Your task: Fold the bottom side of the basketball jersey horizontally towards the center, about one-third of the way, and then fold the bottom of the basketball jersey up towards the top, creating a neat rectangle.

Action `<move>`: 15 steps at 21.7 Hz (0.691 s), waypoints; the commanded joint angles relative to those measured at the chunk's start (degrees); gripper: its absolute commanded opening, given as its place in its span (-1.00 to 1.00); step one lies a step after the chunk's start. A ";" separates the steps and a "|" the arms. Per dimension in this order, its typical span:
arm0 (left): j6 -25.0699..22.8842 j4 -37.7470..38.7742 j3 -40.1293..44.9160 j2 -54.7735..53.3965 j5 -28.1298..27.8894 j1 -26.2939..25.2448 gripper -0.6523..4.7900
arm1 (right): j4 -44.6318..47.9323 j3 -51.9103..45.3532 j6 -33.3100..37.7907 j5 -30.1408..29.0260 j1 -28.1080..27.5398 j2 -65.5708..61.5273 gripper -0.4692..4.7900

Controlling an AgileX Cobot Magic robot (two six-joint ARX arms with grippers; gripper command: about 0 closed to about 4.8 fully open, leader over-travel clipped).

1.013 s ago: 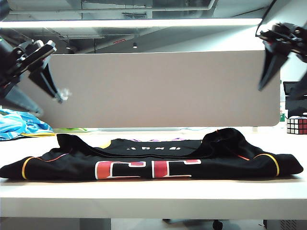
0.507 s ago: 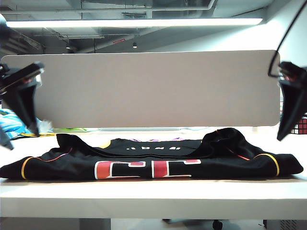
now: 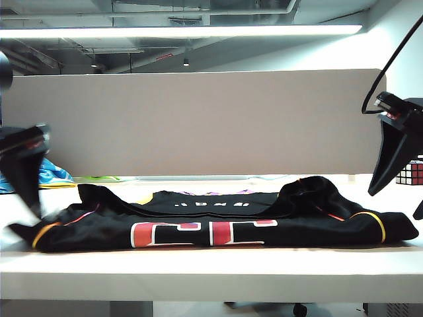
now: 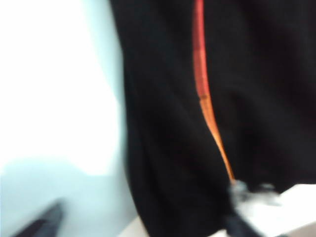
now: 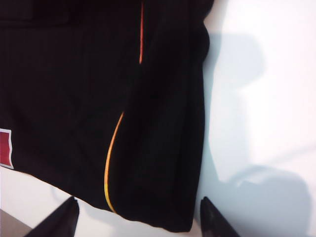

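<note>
Tabletop [image 3: 211,267]: white, spans the exterior view; its left and right edges are cut off.

Basketball jersey [image 3: 211,221]: black, lies flat along the front edge, near the middle, already folded into a long band. Only the lower halves of the red, white-outlined digits show; lettering behind them too small to read. The left wrist view is blurred: black cloth [image 4: 197,123] with an orange stripe, little else certain.

Left gripper [image 3: 26,172]: motion-smeared, low at the jersey's left end, pointing down. Fingers look spread, one dark tip [image 4: 42,224] apart from the other; contact with cloth cannot be told.

Right gripper [image 5: 140,219]: hangs above the jersey's right end [image 5: 98,108], fingers [image 5: 64,217] spread wide, empty, clear of the cloth.

Rubik's cube [image 3: 410,173]: back right corner, partly hidden by the right arm.
</note>
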State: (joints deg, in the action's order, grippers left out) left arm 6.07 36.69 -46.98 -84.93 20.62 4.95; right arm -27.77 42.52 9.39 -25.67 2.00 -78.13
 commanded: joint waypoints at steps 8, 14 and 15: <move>-0.11 -0.17 0.46 -4.68 1.75 -0.02 0.69 | 1.44 0.11 0.04 -0.20 0.02 -4.70 0.44; -0.07 -1.99 0.46 -4.68 6.21 -0.02 0.69 | 1.75 0.09 0.42 -1.70 0.07 -5.33 0.40; -0.07 -2.16 0.46 -4.70 6.23 0.00 0.69 | 1.92 0.09 0.76 -1.70 0.07 -5.33 0.35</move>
State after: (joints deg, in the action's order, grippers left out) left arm 5.98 32.69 -47.79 -88.47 28.27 4.71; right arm -26.55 42.52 9.56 -26.68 2.00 -83.59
